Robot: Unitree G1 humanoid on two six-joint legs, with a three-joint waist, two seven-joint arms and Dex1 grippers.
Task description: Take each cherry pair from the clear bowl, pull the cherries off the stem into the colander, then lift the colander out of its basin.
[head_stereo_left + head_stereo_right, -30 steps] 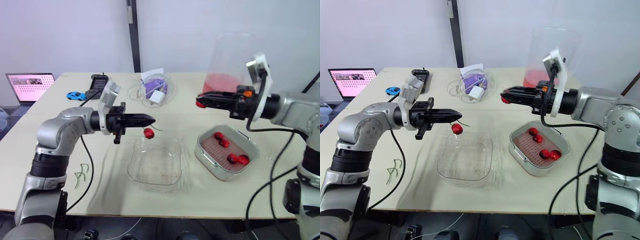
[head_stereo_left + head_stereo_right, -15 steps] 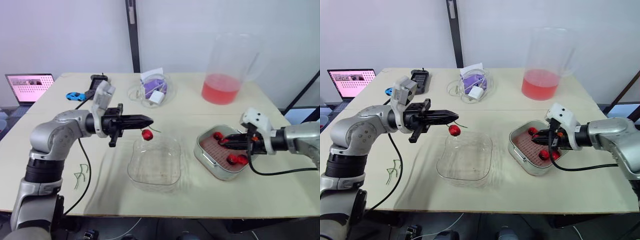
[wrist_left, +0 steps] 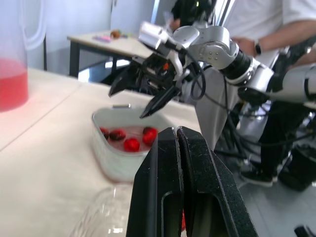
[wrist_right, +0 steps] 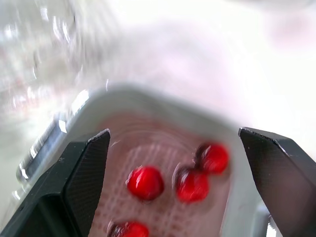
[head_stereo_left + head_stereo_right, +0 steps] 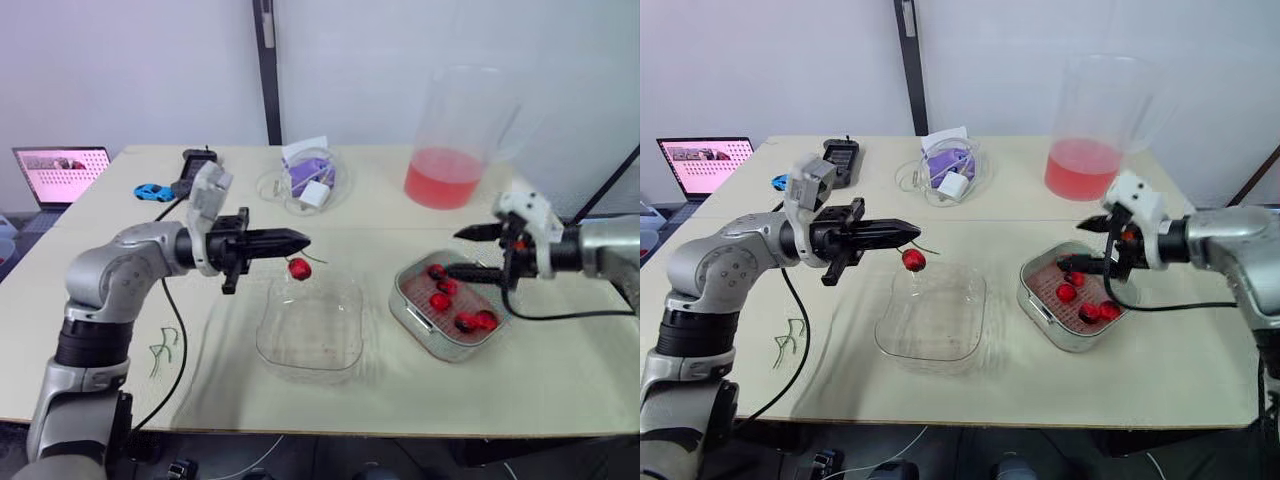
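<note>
While my left gripper (image 5: pixel 300 240) pinches the stem (image 5: pixel 316 261), one cherry (image 5: pixel 298 268) dangling above the rim of the clear bowl (image 5: pixel 262 335), my right gripper (image 5: pixel 452 253) hangs spread over the colander (image 5: pixel 470 296); I fear a careless tug could drop that cherry onto the table (image 5: pixel 200 390).

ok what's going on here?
The left gripper is shut on a stem, with one cherry hanging from it above the clear bowl. The right gripper is open just over the colander, which sits in its basin with several loose cherries inside. The colander is not yet lifted.
</note>
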